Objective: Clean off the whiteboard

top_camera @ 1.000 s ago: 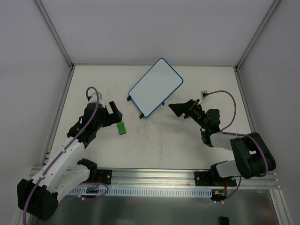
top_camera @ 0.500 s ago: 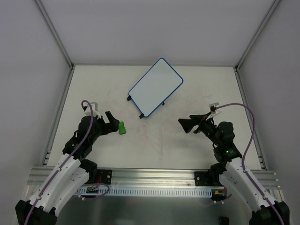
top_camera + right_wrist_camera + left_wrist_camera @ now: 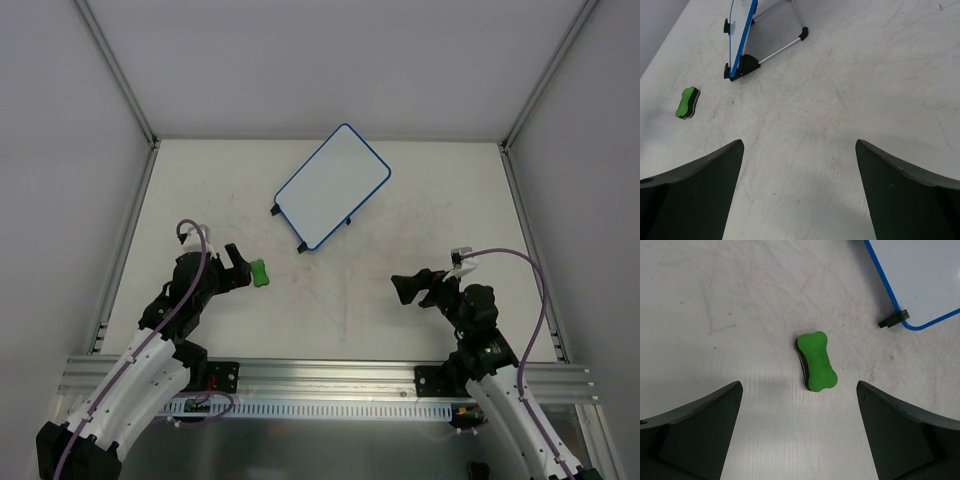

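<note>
The whiteboard (image 3: 332, 186), white with a blue frame and black feet, stands at the table's middle back; its face shows no marks. Its corner shows in the left wrist view (image 3: 920, 275), and it is edge-on in the right wrist view (image 3: 741, 32). A green bone-shaped eraser (image 3: 259, 272) lies on the table left of the board, also in the left wrist view (image 3: 817, 362) and the right wrist view (image 3: 687, 102). My left gripper (image 3: 240, 271) is open and empty, just left of the eraser. My right gripper (image 3: 408, 288) is open and empty over bare table at the right.
The table (image 3: 340, 300) is scuffed white, enclosed by grey walls at left, back and right. A metal rail (image 3: 320, 385) runs along the near edge by the arm bases. Cables loop from both wrists.
Both arms have drawn back toward the near edge. The left gripper is now close to the eraser, which stays on the table. The right gripper moved down and right, away from the board.
</note>
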Action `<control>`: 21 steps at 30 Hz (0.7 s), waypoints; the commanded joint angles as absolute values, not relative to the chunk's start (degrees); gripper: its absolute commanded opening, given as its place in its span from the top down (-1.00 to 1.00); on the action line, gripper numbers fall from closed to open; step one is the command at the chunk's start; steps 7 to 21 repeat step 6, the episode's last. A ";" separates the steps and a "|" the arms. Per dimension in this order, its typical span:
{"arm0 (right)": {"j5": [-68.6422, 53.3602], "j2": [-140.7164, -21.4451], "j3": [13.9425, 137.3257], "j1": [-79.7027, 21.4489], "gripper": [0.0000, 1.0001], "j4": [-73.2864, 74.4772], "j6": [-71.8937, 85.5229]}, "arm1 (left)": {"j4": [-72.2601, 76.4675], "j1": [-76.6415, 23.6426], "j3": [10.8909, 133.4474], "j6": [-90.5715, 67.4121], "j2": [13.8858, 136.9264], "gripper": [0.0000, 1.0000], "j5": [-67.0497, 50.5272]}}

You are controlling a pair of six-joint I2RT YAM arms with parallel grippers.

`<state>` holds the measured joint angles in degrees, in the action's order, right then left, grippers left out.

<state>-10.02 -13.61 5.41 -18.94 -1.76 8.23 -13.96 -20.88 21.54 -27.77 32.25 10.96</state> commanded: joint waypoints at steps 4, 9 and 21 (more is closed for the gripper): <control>-8.35 -17.92 7.29 -18.81 -0.98 -2.46 7.03 | -12.48 -20.30 22.32 -28.04 34.10 -0.98 12.04; -8.61 -20.21 7.73 -18.72 -0.99 -2.81 6.94 | -12.39 -20.21 22.24 -28.04 34.19 -0.98 11.95; -8.61 -20.21 7.73 -18.72 -0.99 -2.81 6.94 | -12.39 -20.21 22.24 -28.04 34.19 -0.98 11.95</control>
